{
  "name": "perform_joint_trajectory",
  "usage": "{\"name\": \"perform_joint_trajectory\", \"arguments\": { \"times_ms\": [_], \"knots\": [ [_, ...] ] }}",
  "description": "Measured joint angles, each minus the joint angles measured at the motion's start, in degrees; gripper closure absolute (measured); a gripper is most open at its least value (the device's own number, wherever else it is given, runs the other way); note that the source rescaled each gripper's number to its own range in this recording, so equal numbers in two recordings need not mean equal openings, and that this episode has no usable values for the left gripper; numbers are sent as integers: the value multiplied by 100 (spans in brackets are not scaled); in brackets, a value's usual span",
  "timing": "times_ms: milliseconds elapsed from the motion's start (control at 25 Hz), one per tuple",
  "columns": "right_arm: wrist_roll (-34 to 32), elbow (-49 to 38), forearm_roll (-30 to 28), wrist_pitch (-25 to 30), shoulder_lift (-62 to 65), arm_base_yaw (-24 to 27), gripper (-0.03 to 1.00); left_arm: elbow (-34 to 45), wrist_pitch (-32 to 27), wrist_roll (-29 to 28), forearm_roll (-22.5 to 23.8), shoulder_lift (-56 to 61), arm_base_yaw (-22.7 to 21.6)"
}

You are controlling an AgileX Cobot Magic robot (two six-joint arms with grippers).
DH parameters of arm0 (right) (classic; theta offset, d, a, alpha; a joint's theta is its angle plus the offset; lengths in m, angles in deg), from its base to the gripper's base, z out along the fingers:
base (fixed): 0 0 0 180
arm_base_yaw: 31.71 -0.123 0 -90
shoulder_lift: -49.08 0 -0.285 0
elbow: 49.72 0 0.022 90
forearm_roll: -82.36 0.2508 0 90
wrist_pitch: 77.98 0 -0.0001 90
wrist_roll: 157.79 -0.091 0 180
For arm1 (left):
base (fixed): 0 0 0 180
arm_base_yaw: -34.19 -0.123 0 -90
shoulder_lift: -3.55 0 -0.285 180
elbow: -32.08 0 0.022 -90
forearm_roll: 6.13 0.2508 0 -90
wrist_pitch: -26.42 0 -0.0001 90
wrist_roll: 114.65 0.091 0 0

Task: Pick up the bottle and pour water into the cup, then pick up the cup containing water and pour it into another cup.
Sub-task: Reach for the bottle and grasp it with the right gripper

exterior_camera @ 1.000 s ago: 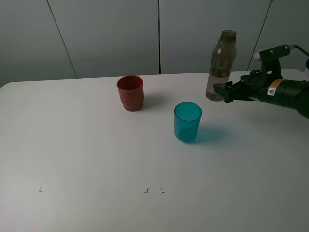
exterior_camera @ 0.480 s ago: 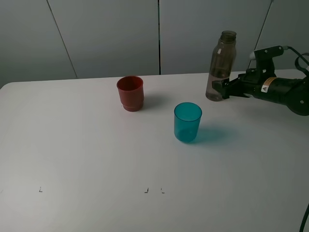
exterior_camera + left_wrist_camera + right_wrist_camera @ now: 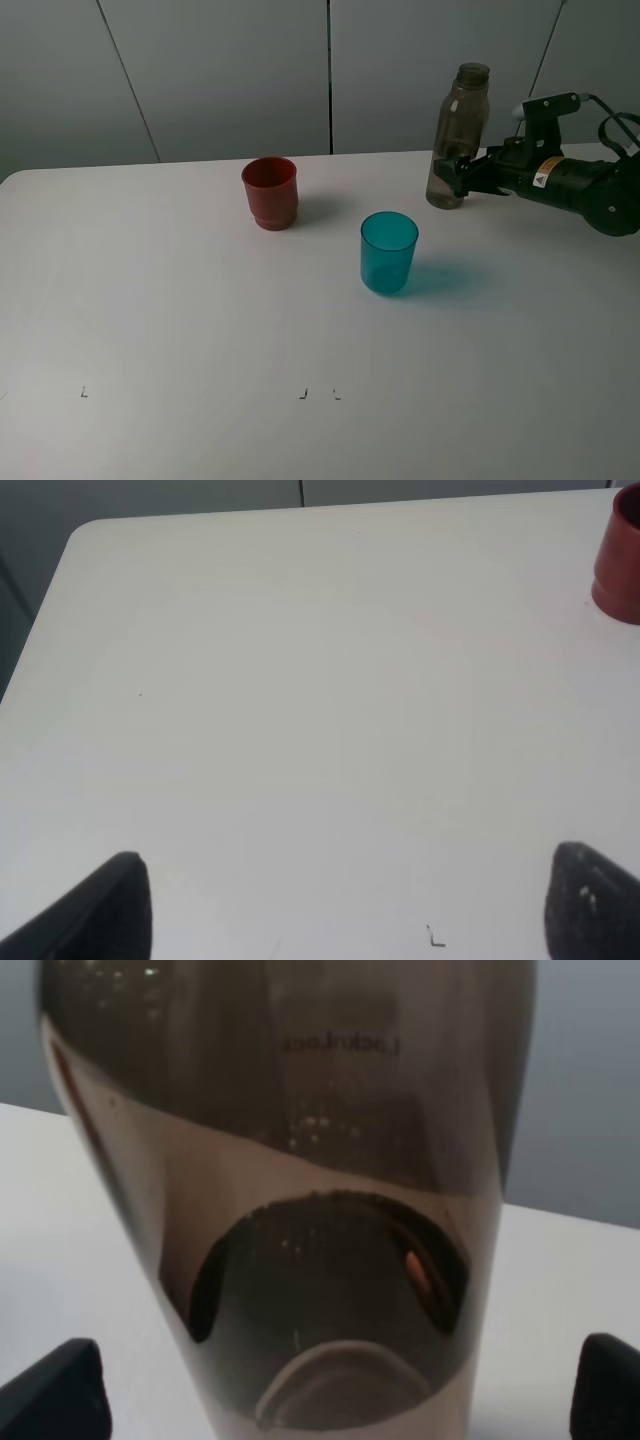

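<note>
- The left gripper [image 3: 350,910] is hovering over the left part of the white counter [image 3: 150,320], its fingers spread wide with nothing between them.
- The red cup [image 3: 270,192] is standing upright toward the far side, left of centre.
- The teal cup [image 3: 389,252] is standing upright nearer and to the right of the red cup, well apart from it.
- The bottle [image 3: 459,140] is standing upright and uncapped at the far right.
- The right gripper [image 3: 460,182] is reaching in from the right. Its fingers are spread on either side of the bottle's lower body, and the wrist view is showing a gap on each side.

glossy translucent plastic bottle [image 3: 300,1160], matt table [image 3: 200,330]
</note>
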Motion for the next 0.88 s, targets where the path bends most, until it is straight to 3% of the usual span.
{"name": "perform_joint_trajectory", "arguments": {
  "times_ms": [280,880],
  "knots": [
    [-57,85,48,-394,-192,0,-3,0,0,0,0,0,0],
    [-173,459,125,-436,-413,-79,-3,0,0,-39,0,0,0]
  ]
}}
